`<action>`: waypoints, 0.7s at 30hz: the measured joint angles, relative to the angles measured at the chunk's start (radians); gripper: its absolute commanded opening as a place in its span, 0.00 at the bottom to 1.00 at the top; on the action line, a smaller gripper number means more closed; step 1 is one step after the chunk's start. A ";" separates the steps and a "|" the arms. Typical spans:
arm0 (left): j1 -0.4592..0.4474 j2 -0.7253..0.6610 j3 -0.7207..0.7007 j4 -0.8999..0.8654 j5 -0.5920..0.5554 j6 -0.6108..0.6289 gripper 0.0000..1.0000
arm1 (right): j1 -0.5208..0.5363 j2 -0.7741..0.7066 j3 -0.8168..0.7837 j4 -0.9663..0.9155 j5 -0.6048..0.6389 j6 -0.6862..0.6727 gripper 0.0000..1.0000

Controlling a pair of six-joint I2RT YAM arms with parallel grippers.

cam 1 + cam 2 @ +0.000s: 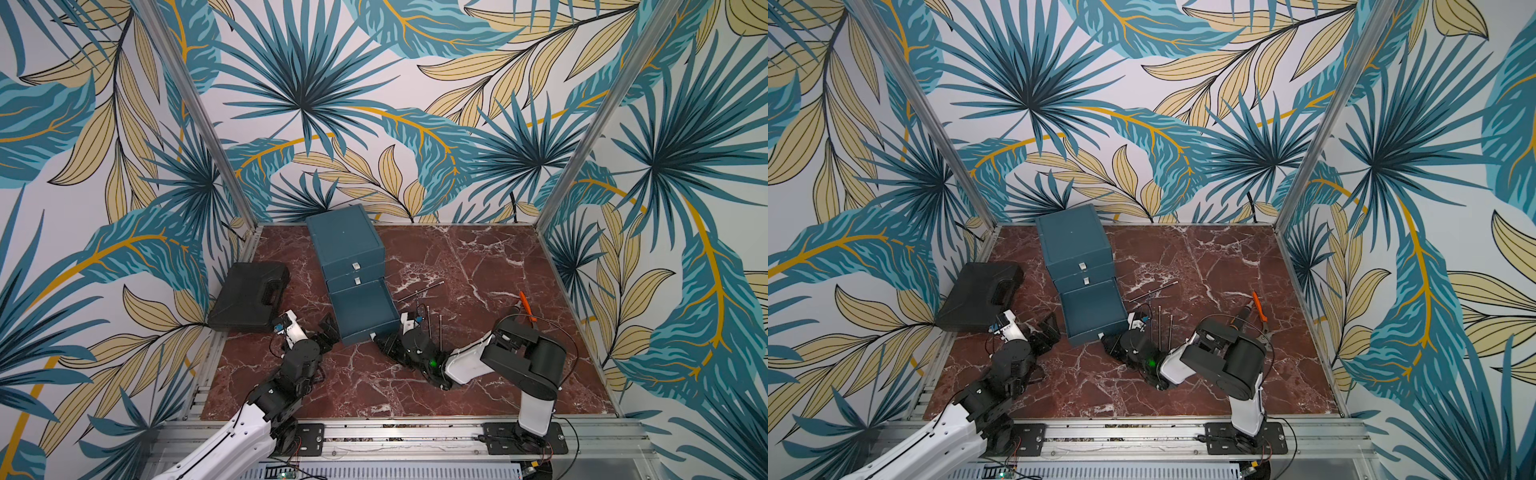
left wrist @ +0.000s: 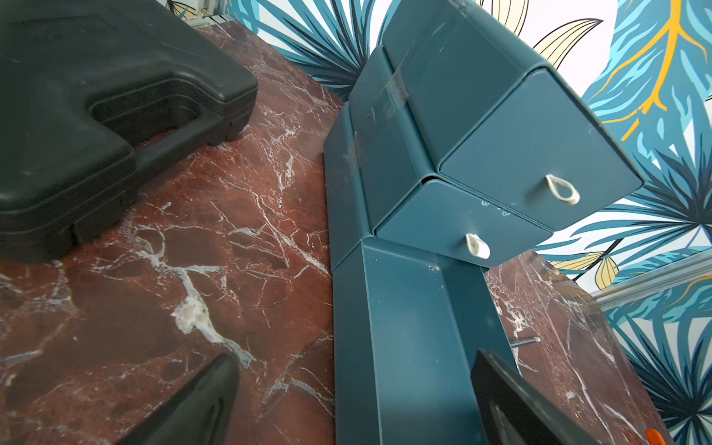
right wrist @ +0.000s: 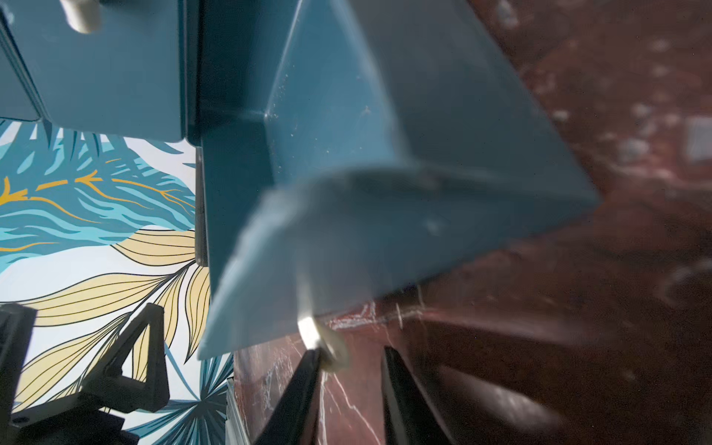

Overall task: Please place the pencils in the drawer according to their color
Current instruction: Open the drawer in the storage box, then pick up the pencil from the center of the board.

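**Q:** Right claw [image 3: 351, 351], state?

**R:** Narrow gap, nothing clamped. The white pull tab [image 3: 323, 343] of the bottom drawer [image 3: 385, 231] touches one finger [image 3: 304, 389] at its tip. The other finger is clear of it. Wrist view is blurry.

**Q:** Left claw [image 1: 330, 330]?

**R:** Spread wide, holding nothing. It's at the left wall of the bottom drawer, near that drawer's front corner. Touching or not, can't tell.

**Q:** Scene, big to small.

**R:** Red-brown marble table [image 1: 478, 257]. The teal drawer cabinet [image 1: 345, 241] stands toward the back, left of centre. Its top two drawers are shut and the bottom drawer is pulled out toward the arms. A black case [image 1: 249, 299] lies shut at the left edge, apart from the cabinet.

**Q:** Pencils [image 1: 419, 291]?

**R:** On the table, just right of the bottom drawer. Three show in both top views. One dark pencil lies slantwise behind the right wrist, and two more [image 1: 440, 332] lie side by side next to the right arm. They have silvery caps but are too thin to call the colours.

**Q:** Smaller stuff?

**R:** An orange-handled tool [image 1: 525, 305] lies on the table toward the right edge, well apart from the pencils. Its near end is hidden behind the right arm.
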 measured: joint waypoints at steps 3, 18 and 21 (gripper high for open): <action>0.000 -0.014 0.000 -0.008 0.007 0.000 1.00 | 0.001 -0.063 -0.009 -0.102 0.008 -0.016 0.43; 0.000 -0.023 0.033 -0.045 0.026 0.028 1.00 | -0.018 -0.447 0.391 -1.097 0.275 -0.262 0.57; 0.000 -0.023 0.034 -0.046 0.034 0.038 1.00 | -0.071 -0.442 0.457 -1.210 0.315 -0.301 0.58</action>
